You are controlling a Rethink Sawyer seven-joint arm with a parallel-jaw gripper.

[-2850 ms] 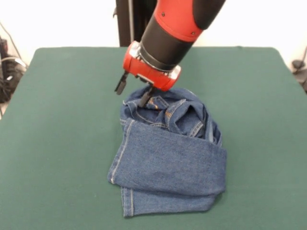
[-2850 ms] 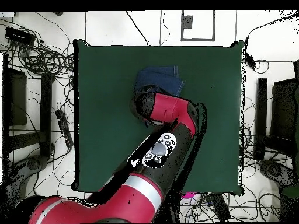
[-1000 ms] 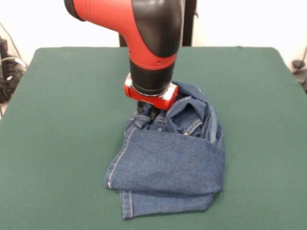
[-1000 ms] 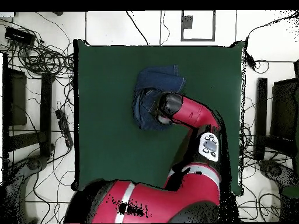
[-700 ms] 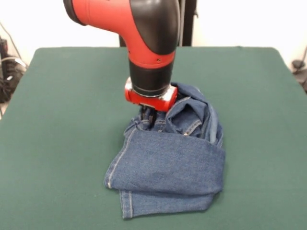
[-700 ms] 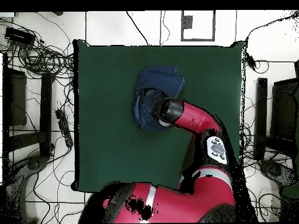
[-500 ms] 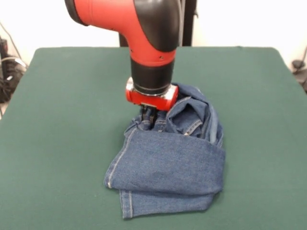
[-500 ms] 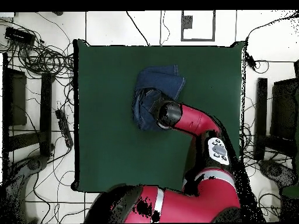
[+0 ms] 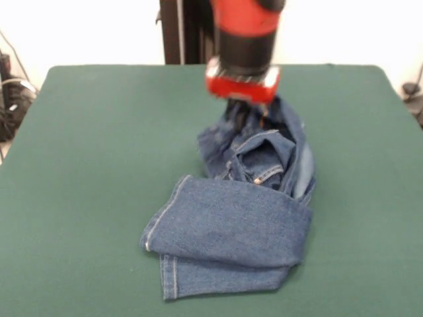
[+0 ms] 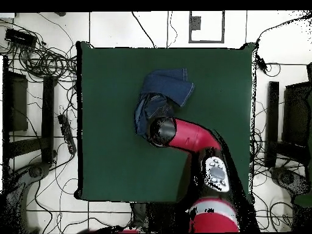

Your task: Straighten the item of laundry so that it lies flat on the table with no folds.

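1. Pincer (image 9: 246,109) is hanging under the red wrist flange of the arm (image 9: 244,39), pointing straight down. Its tips are sinking into the top of the bunched denim; it is clamping cloth.
2. In the overhead view the arm (image 10: 186,135) is covering the pincer completely, so nothing is readable there.
3. Jeans (image 9: 244,218) are sitting directly below and toward the camera from the pincer, touching it at their highest point.
4. Upper part of the jeans, right under the pincer, is standing up in a crumpled peak, with orange-tan stitching and a pocket edge showing.
5. Lower part, further toward the camera from the pincer, is lying folded over: one wide leg panel is resting on top of another layer, with a hemmed edge sticking out at the near left corner.
6. Jeans are not lying flat; several folds are showing.
7. Overhead view: jeans (image 10: 164,91) are extending away from the arm's end toward the far edge, bunched, roughly mid-width on the table (image 10: 109,122).
8. Table (image 9: 99,132) is spreading green on all sides of the pincer and the jeans, and the jeans are sitting well inside its edges.
9. Dark pedestal column (image 9: 182,30) is standing behind the pincer at the far side.
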